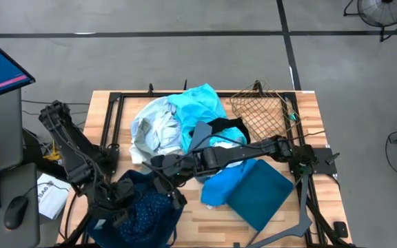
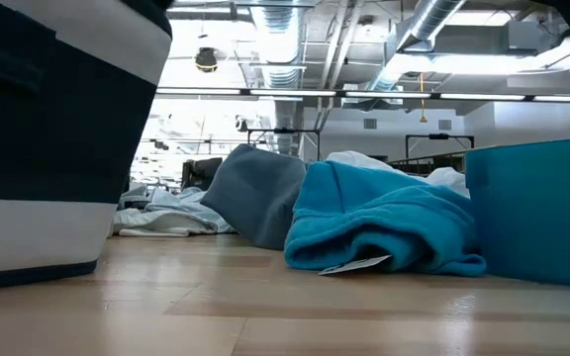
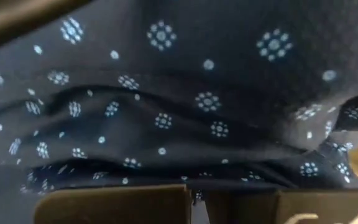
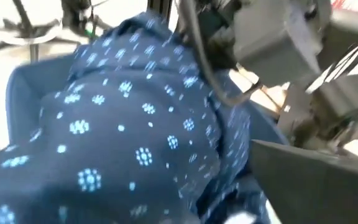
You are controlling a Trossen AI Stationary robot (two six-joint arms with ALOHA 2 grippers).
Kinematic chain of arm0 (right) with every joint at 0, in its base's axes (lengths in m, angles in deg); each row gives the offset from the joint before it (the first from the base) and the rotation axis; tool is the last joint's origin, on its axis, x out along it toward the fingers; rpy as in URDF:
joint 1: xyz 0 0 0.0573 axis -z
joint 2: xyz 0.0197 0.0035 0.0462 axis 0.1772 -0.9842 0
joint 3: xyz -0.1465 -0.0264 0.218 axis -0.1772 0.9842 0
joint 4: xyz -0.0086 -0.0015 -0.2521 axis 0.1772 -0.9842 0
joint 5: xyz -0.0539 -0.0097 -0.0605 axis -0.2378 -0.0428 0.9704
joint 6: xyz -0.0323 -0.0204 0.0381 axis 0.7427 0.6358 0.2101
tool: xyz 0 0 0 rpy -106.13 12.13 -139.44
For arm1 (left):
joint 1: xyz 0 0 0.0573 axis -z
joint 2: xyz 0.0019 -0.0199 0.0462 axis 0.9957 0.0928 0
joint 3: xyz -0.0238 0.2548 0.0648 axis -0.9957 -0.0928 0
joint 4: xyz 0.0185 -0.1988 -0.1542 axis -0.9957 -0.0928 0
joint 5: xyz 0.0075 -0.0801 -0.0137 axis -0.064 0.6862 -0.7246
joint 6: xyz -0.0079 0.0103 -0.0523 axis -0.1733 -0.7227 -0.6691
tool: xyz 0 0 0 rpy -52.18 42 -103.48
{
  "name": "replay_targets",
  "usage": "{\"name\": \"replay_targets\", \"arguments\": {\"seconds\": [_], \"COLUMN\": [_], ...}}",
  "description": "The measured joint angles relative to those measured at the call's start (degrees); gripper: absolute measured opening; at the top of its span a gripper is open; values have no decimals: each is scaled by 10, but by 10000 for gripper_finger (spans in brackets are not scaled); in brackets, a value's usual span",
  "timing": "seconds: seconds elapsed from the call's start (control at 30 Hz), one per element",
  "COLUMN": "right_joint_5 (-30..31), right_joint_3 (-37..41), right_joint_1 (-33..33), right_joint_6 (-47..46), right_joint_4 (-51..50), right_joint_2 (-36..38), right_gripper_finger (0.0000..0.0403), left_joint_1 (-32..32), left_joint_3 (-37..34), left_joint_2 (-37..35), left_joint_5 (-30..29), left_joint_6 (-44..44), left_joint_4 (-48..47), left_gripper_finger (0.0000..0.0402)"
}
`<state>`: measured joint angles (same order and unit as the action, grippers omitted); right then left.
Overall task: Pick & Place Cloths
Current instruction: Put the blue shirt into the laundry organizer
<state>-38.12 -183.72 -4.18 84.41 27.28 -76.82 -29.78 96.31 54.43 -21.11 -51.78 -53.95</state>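
- Reaching across the table point(image 1: 309, 117) from its right side, the right arm stretched toward the navy dotted cloth point(image 1: 147, 210), with the right gripper point(image 1: 163, 165) at that cloth's upper edge; its fingers were apart.
- The left gripper point(image 1: 119, 200) sat low at the front left, fingers together, pressed into the navy dotted cloth; the left wrist view was filled with that dotted fabric point(image 3: 179, 112), though an actual pinch on it could not be confirmed.
- In the right wrist view the same dotted cloth point(image 4: 123, 130) was heaped inside a dark-blue bin point(image 4: 23, 87), with the left arm's grey hardware just beside it.
- A turquoise cloth point(image 1: 198, 103) and a white cloth point(image 1: 154, 127) lay piled together at the table's middle rear, touching each other.
- A bright blue cloth point(image 1: 219, 184) lay at the front, against a teal bin point(image 1: 264, 193).
- A brown wire-mesh basket point(image 1: 257, 110) stood at the rear right.
- From the low view, the bright blue cloth point(image 2: 384, 222) lay bunched on the wood, a grey cloth point(image 2: 260, 203) leaning behind it.
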Motion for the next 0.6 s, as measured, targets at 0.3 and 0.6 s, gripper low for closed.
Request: {"name": "replay_targets", "arguments": {"seconds": [0.3,0.6], "right_joint_5": [-5,-5], "right_joint_3": [0,-9], "right_joint_1": [0,-2], "right_joint_6": [10,4], "right_joint_4": [-141,-265], "right_joint_2": [4,29], "right_gripper_finger": [346,349], "left_joint_1": [0,0], "left_joint_3": [-26,-27], "left_joint_2": [0,0], "left_joint_5": [47,56], "left_joint_6": [-20,-56], "left_joint_4": [-2,-10], "left_gripper_finger": [1,1]}}
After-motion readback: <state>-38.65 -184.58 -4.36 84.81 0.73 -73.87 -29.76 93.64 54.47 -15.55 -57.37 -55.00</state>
